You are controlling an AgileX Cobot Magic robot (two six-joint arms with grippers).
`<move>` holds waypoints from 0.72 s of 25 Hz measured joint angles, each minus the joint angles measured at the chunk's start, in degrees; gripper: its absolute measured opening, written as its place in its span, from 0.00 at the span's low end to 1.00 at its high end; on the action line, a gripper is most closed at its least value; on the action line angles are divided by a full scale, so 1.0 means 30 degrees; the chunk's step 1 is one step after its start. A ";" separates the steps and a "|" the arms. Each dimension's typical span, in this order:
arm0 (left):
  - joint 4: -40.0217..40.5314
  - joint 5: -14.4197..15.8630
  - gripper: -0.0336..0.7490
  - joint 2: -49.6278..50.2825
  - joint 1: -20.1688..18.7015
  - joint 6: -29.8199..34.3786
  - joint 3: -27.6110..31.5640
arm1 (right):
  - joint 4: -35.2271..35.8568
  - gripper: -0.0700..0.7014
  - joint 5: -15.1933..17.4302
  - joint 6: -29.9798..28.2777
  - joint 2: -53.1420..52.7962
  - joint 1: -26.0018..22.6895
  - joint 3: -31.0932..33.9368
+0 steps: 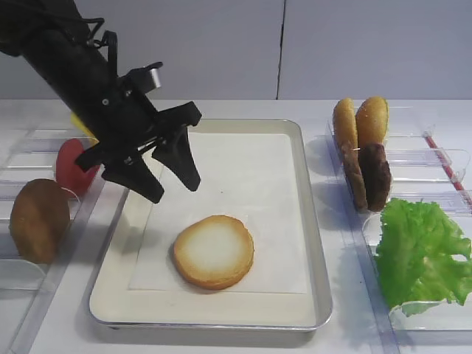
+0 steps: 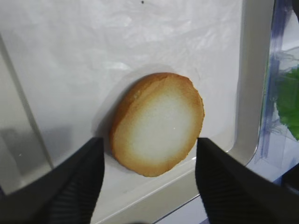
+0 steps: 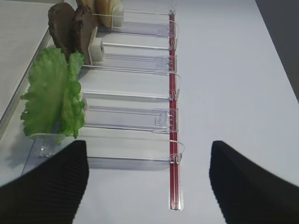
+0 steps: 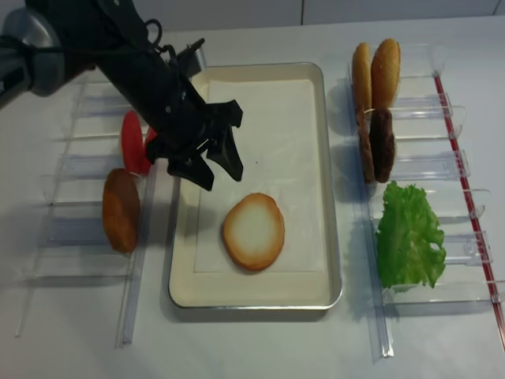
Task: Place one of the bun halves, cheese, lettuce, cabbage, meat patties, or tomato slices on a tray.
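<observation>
A bun half [image 1: 214, 251] [image 4: 253, 230] [image 2: 159, 123] lies flat on the paper liner of the tray [image 1: 316, 243] [image 4: 332, 197] [image 2: 251, 88], its whitish cut face up. My left gripper [image 1: 173, 190] [image 4: 219, 179] [image 2: 149, 149] hovers above and left of it, open and empty. The right gripper [image 3: 148, 154] is open over bare table beside the clear holders. Lettuce [image 1: 420, 251] [image 4: 406, 237] [image 3: 51, 93] and meat patties [image 1: 372, 177] [image 4: 380, 142] [image 3: 70, 28] stand in the right holders. Tomato slices [image 1: 74, 166] [image 4: 130, 142] stand left, with a sliver of yellow cheese [image 1: 80, 122] behind the arm. No cabbage is in view.
An all-brown domed bun [image 1: 38, 220] [image 4: 120, 209] stands in a left holder. Two orange-golden buns [image 1: 361, 122] [image 4: 375, 71] stand at the back right. Clear plastic holders [image 4: 71, 229] [image 3: 135, 116] flank the tray on both sides, with a red strip [image 3: 174, 140] along the right ones.
</observation>
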 joint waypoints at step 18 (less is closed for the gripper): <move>1.0733 0.0588 0.53 -1.0112 -0.2707 -0.4008 0.3774 | 0.0044 0.78 0.0000 -0.0029 0.0000 0.0000 0.0000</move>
